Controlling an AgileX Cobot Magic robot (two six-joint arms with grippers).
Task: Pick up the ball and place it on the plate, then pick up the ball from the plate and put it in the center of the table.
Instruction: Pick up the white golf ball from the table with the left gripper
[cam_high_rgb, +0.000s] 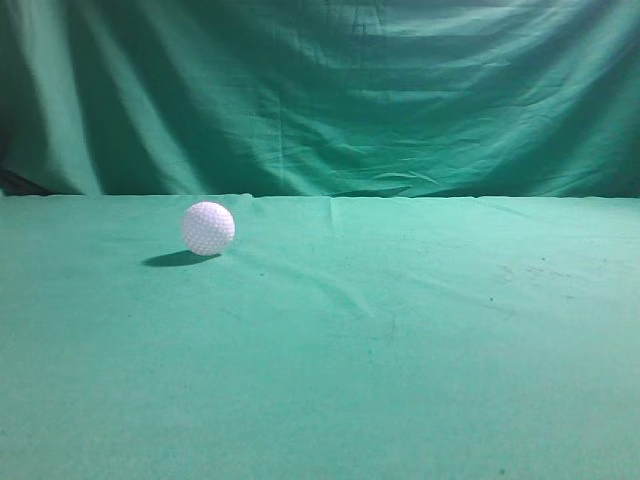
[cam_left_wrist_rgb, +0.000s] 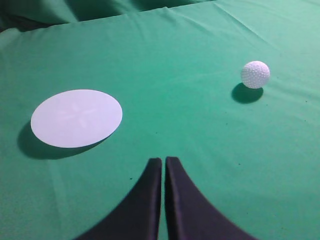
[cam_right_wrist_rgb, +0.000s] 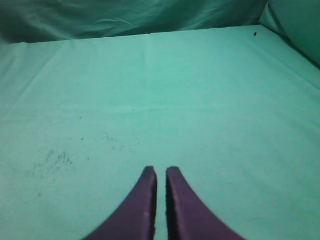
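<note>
The white dimpled ball (cam_high_rgb: 208, 228) rests on the green table (cam_high_rgb: 400, 340), left of the middle in the exterior view. In the left wrist view the ball (cam_left_wrist_rgb: 255, 74) lies at the far right and a flat white round plate (cam_left_wrist_rgb: 76, 118) lies at the left, well apart from it. My left gripper (cam_left_wrist_rgb: 163, 160) is shut and empty, above the cloth between and short of both. My right gripper (cam_right_wrist_rgb: 160, 170) is shut and empty over bare cloth. Neither gripper nor the plate shows in the exterior view.
A draped green backdrop curtain (cam_high_rgb: 330, 90) hangs behind the table's far edge. Dark specks mark the cloth to the left in the right wrist view (cam_right_wrist_rgb: 52, 160). The table's right edge (cam_right_wrist_rgb: 287, 45) shows there.
</note>
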